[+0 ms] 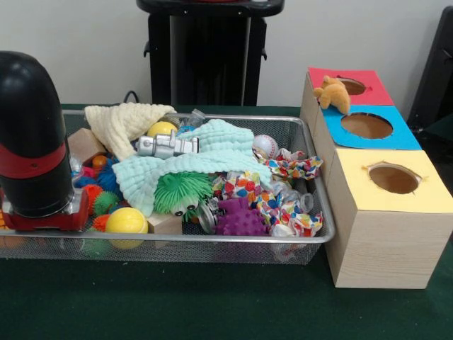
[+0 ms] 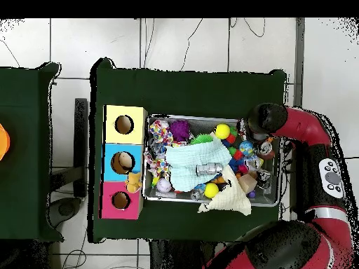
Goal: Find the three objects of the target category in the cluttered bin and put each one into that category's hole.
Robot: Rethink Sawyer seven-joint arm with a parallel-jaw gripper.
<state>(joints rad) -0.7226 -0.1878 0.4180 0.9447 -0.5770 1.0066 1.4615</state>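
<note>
Tan-orange plush (image 1: pixel 333 93) lies beside the red box's hole (image 1: pixel 352 86); arm over the bin (image 1: pixel 212 244), gripper state undeterminable

Quick count: three wooden boxes in a row, one hole each: red top (image 1: pixel 352 86), blue top (image 1: pixel 366 125), yellow top (image 1: pixel 393 178). One wire mesh bin (image 1: pixel 212 245). One tan-orange plush (image 1: pixel 333 93) that I can make out. Two cloths, cream (image 1: pixel 126 122) and mint (image 1: pixel 202 160). Two yellow balls (image 1: pixel 127 221) (image 1: pixel 161 129), one baseball (image 1: pixel 265 146), one silver toy robot (image 1: pixel 167 146), one purple spiky ball (image 1: pixel 241 219).
</note>
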